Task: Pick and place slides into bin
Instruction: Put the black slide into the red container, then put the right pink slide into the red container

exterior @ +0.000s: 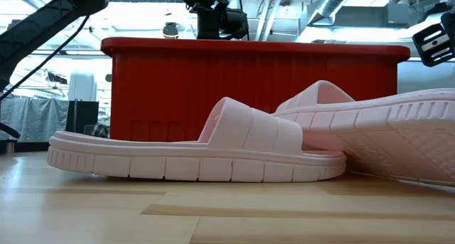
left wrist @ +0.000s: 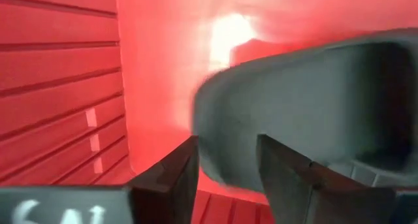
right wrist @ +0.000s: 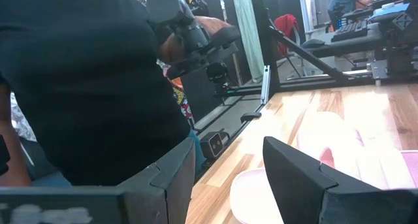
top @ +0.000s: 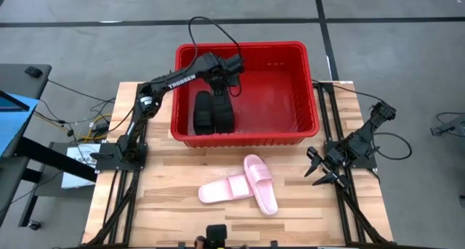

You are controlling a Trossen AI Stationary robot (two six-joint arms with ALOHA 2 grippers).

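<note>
Two black slides (top: 213,112) lie side by side inside the red bin (top: 305,67), near its left wall. My left gripper (top: 221,80) hangs open over their far ends. In the left wrist view its fingers (left wrist: 176,178) stand apart with one black slide (left wrist: 307,100) just beyond them, and I see no touch. Two pale pink slides lie on the table in front of the bin. One (top: 227,190) lies flat, and the other (top: 261,182) leans with one end on it (exterior: 384,137). My right gripper (top: 320,173) is open at the table's right edge, with a pink slide (right wrist: 313,139) ahead of it.
The bin's near wall (exterior: 249,87) stands just behind the pink slides. Bare wooden table (top: 167,184) lies to their left and toward the near edge. A person in a dark shirt (right wrist: 85,80) stands beyond the table's near edge.
</note>
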